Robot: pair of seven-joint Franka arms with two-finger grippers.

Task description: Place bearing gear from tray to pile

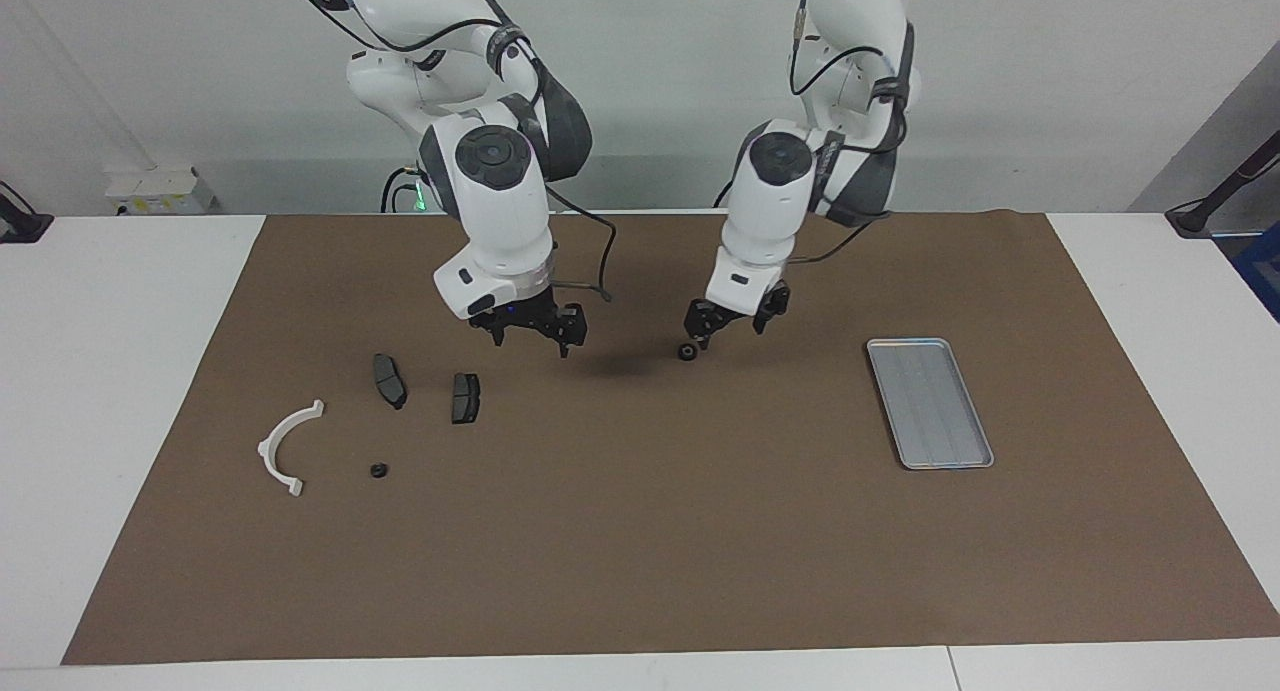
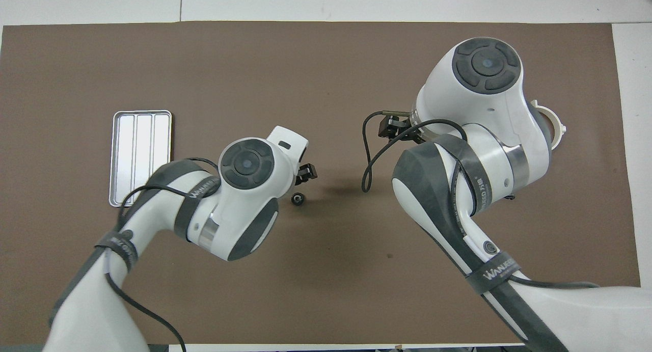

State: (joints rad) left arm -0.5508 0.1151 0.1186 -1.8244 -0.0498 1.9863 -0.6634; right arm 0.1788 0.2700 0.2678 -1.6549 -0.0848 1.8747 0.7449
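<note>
The silver-grey ridged tray (image 1: 930, 401) lies toward the left arm's end of the mat and holds nothing; it also shows in the overhead view (image 2: 141, 158). A small black bearing gear (image 1: 688, 352) lies on the mat mid-table, below one fingertip of my left gripper (image 1: 732, 329), which is open and well above the mat. The gear (image 2: 298, 199) and left gripper (image 2: 305, 172) show apart in the overhead view. The pile is the white arc (image 1: 285, 446) and two dark plates (image 1: 390, 381) (image 1: 465, 398). My right gripper (image 1: 532, 339) hovers open and empty beside the plates.
A second small black gear (image 1: 378, 470) lies on the mat between the white arc and the plates. The brown mat (image 1: 640, 551) covers most of the white table. In the overhead view the right arm hides the pile, apart from one end of the arc (image 2: 556, 125).
</note>
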